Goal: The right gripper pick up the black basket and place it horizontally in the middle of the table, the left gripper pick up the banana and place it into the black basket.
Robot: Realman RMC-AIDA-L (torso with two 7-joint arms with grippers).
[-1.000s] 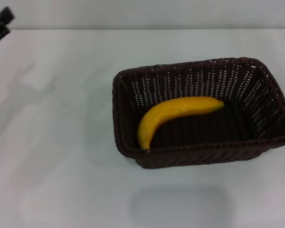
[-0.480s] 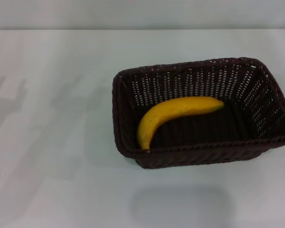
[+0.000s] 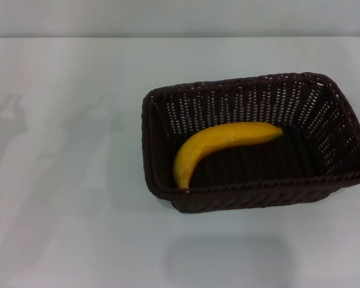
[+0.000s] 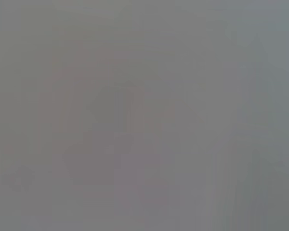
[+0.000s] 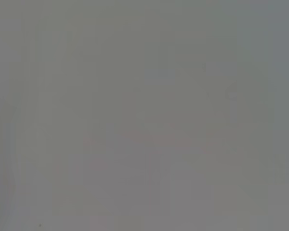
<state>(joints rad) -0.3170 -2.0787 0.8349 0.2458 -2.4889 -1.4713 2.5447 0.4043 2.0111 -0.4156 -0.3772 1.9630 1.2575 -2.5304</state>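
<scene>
While the banana (image 3: 219,146) lies inside the black basket (image 3: 252,192), curving from the near left corner toward the middle, its dark tip is seen close to the back wall. The basket is set lengthwise across the white table (image 3: 66,210), right of centre in the head view, its right end near the edge of that view. Neither the left gripper nor the right gripper is shown in any view, so their state cannot be told. Only blank grey is given by both wrist views.
</scene>
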